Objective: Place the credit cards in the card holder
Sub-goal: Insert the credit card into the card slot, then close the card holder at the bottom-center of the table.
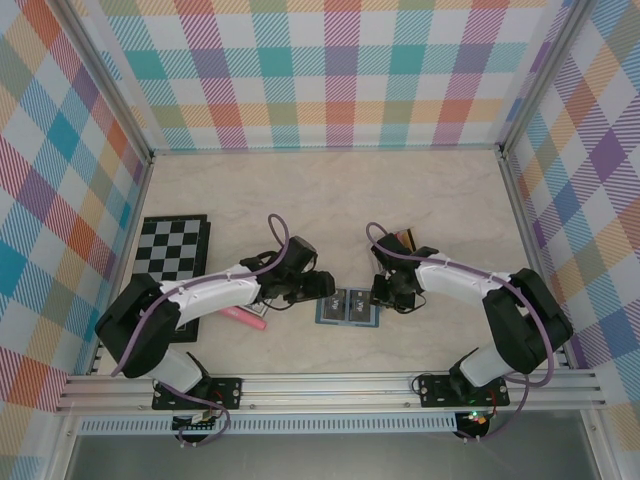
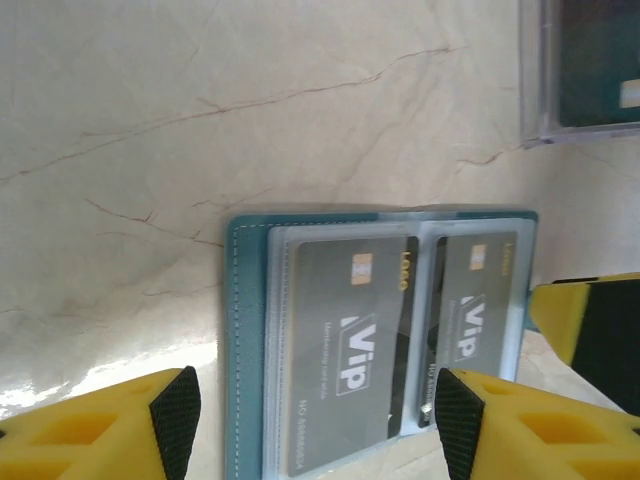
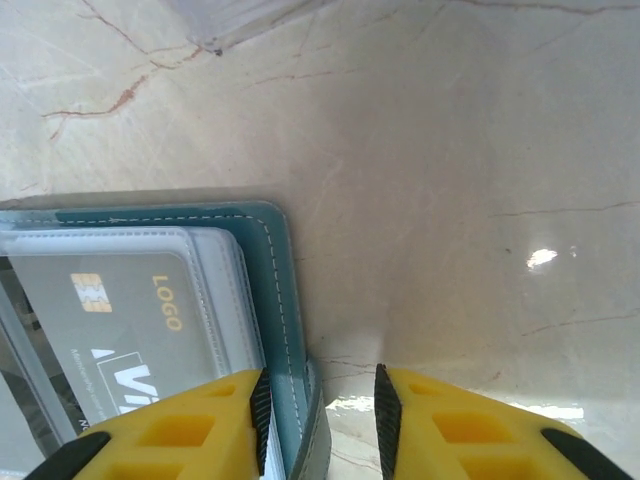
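Note:
The teal card holder (image 1: 348,307) lies open on the table between my two grippers. Its clear slots hold two grey VIP credit cards (image 2: 340,340) (image 2: 480,310). My left gripper (image 1: 325,288) hangs just left of the holder. In the left wrist view it (image 2: 317,425) is open wide and straddles the left half of the holder (image 2: 245,340). My right gripper (image 1: 383,293) is at the holder's right edge. It (image 3: 322,420) is open, with the teal cover edge (image 3: 275,290) standing between the jaws against the left pad. A grey card (image 3: 110,320) shows beside it.
A clear plastic case (image 2: 585,70) with dark contents lies beyond the holder; its corner (image 3: 220,30) shows in the right wrist view. A dark and tan thing (image 1: 403,238) sits behind the right arm. A chessboard (image 1: 172,250) and a pink stick (image 1: 243,316) lie at the left.

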Tool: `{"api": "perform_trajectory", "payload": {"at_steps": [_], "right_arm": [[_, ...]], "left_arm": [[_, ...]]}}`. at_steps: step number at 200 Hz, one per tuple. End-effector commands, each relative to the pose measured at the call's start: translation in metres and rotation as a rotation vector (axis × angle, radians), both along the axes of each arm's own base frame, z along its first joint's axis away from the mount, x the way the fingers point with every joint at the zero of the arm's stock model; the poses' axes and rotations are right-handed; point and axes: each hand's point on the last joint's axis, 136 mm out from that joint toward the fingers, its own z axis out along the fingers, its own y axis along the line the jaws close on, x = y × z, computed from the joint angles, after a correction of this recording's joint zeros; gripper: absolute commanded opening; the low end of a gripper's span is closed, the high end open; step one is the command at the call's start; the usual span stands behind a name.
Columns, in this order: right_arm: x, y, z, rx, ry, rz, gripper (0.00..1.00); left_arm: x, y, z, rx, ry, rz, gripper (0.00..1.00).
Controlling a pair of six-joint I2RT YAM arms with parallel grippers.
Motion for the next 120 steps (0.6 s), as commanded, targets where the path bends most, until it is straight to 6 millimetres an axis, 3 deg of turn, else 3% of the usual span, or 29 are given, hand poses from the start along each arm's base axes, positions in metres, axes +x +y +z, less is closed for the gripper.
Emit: {"api": "perform_trajectory", "payload": {"at_steps": [1, 71, 120], "right_arm": [[-0.005, 0.000, -0.006, -0.005, 0.031, 0.014, 0.36], [-0.009, 0.001, -0.017, -0.009, 0.063, 0.016, 0.30], [-0.010, 0.004, -0.019, 0.007, 0.072, 0.022, 0.24]], "left_arm": [[-0.008, 0.003, -0.018, 0.015, 0.079, -0.002, 0.66], [-0.010, -0.007, -0.042, 0.016, 0.150, -0.020, 0.65], [-0.012, -0.024, -0.040, -0.074, 0.176, -0.045, 0.58]]}}
